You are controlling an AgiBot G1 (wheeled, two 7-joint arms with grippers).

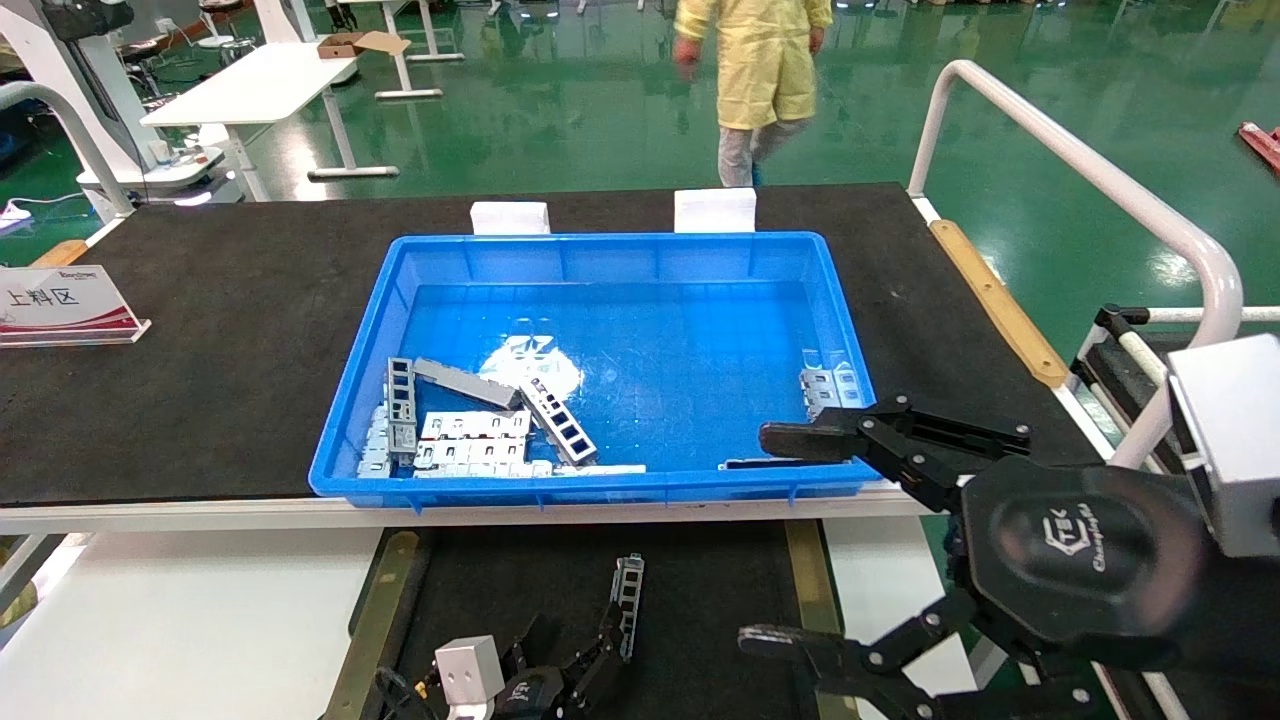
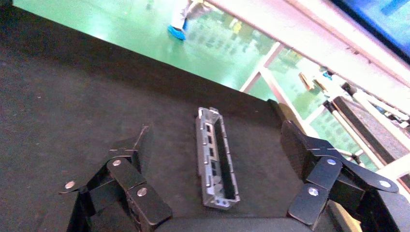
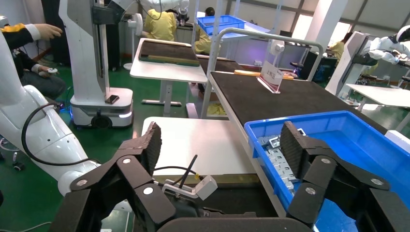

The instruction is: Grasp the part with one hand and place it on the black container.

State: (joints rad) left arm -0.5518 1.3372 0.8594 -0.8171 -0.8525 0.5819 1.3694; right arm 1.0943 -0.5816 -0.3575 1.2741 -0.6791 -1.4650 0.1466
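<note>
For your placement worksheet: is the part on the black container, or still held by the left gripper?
On the black container: the part lies flat, between the left gripper's open fingers, neither touching it.

Black linkage tool, silver screws, white logo, grey wrist block

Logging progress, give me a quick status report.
Left hand open, straddling the part lying on the black container. Right hand open, idle by the blue bin. Nothing obstructing.

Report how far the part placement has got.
Done, it seems: the part lies on the black container, free between the left gripper's open jaws. Nothing is in hand; the right gripper hangs open by the blue bin. Left: backing the left arm away.
</note>
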